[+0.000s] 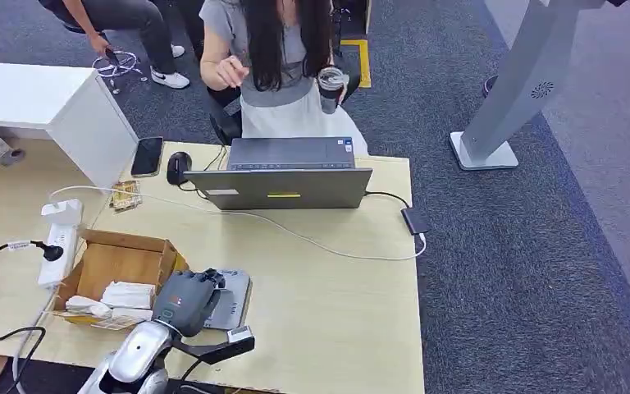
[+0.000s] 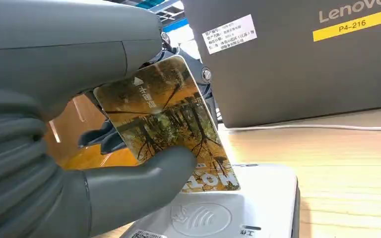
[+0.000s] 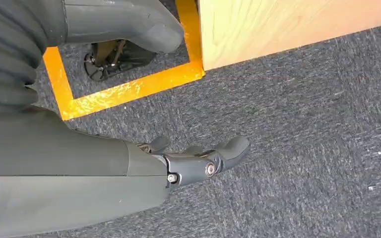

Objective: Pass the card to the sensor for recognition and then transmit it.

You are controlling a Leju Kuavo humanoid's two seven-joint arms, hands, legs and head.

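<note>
- The step in hand is the recognition one: the left robot hand point(image 2: 79, 163) pinches the card point(image 2: 166, 124) between thumb and fingers, holding it tilted over the sensor point(image 2: 238, 208) — a pale reader pad with a contactless mark on its face.
- In the left wrist view the card's lower edge sits just above the reader's face; whether it actually touches cannot be told.
- From the head view, the left robot hand point(image 1: 187, 300) is over the sensor point(image 1: 234, 300) at the near left of the table point(image 1: 336, 328), just right of an open cardboard box point(image 1: 115, 258).
- The right robot hand point(image 3: 198, 161) hangs beside the table over the carpet, fingers open with nothing in them.
- Next move, as I judge it: keep the card close and flat enough to the reader to register, then lift it clear and carry it outward to hand over — probably towards the person point(image 1: 275, 66) seated at the far side behind the laptop point(image 1: 283, 185).
- The carry must clear the laptop lid and the white cable point(image 1: 312, 238) crossing the table.
</note>
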